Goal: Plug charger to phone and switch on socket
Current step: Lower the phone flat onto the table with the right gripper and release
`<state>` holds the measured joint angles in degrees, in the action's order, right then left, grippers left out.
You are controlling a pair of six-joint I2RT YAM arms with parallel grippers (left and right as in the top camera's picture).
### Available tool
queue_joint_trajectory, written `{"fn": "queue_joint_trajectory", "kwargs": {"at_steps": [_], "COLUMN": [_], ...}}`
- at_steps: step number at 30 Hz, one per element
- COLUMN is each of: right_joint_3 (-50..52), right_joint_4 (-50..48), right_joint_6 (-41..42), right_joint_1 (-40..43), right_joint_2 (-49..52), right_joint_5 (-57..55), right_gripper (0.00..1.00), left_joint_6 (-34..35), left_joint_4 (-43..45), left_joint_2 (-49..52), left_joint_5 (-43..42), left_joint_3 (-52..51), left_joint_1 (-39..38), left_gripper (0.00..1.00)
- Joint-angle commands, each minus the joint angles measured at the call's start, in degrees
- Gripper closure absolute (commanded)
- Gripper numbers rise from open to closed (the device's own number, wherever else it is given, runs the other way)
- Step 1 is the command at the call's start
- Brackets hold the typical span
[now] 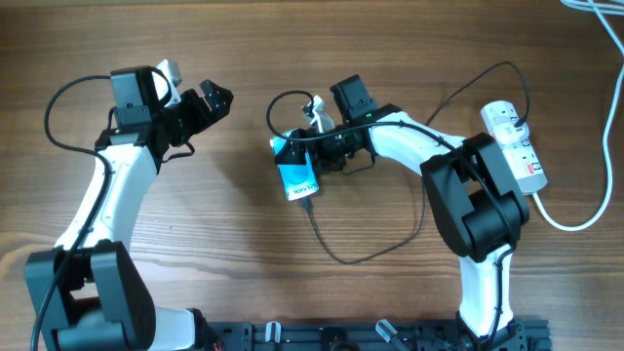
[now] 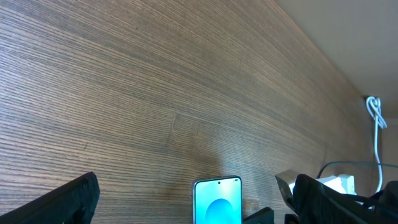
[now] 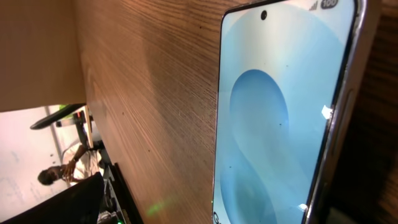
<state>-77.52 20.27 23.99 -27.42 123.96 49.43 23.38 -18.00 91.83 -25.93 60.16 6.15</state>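
Phone [image 1: 296, 179], a small rectangular handset with a bright teal screen and thin dark edge, is found near the middle of the wooden table [image 1: 195, 224]. It is tipped up off the surface, with its screen turned partly towards nine o'clock. Its twelve-o'clock end is met by the right gripper [image 1: 306, 148]. Those jaws are not clamped on it but merely set around it. The left gripper [image 1: 218, 97] is held well apart, at about ten o'clock from the phone, with its jaws spread wide and nothing between them.

The charger [image 1: 343, 259], a long thin black cable, is seen leaving the phone's six-o'clock end and looping round through five o'clock. Its far end is carried up to the socket [image 1: 519, 148], a white oblong power strip lying at three o'clock with a thick white cord [image 1: 585, 222] trailing from it. Whether the connector tip is fully seated in the phone cannot be made out.

The plugging-in step is judged to be in hand or nearly finished. Next, the phone would need to be laid flat. A fingertip would then be brought down on the socket's switch, which is too small to be picked out here. A light, vertical press is called for, so that the strip is not pushed aside.
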Motion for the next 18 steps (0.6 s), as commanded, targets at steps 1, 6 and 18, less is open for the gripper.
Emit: {"fn": "queue_joint_trajectory", "kwargs": {"at_steps": [1,6,18], "right_joint_3": [2.1,2.1,2.0], "right_joint_4": [1.7,3.5,5.9], "right_joint_6": [1.9,6.1,7.5], "right_joint_1": [0.3,0.2,-3.9], "right_joint_2": [3.4,2.8,-0.8], "right_joint_5": [-15.3,-21.7,-34.7], "right_gripper": [0.00,0.00,0.00], "left_joint_6": [-0.5,-0.5,-0.5], "left_joint_4": [0.1,0.1,0.1], "left_joint_2": [-0.2,-0.2,-0.2], "left_joint_5": [0.5,0.5,0.5], "left_joint_3": [0.0,0.0,0.0], "left_joint_1": [0.1,0.1,0.1], "left_gripper": [0.00,0.00,0.00]}}
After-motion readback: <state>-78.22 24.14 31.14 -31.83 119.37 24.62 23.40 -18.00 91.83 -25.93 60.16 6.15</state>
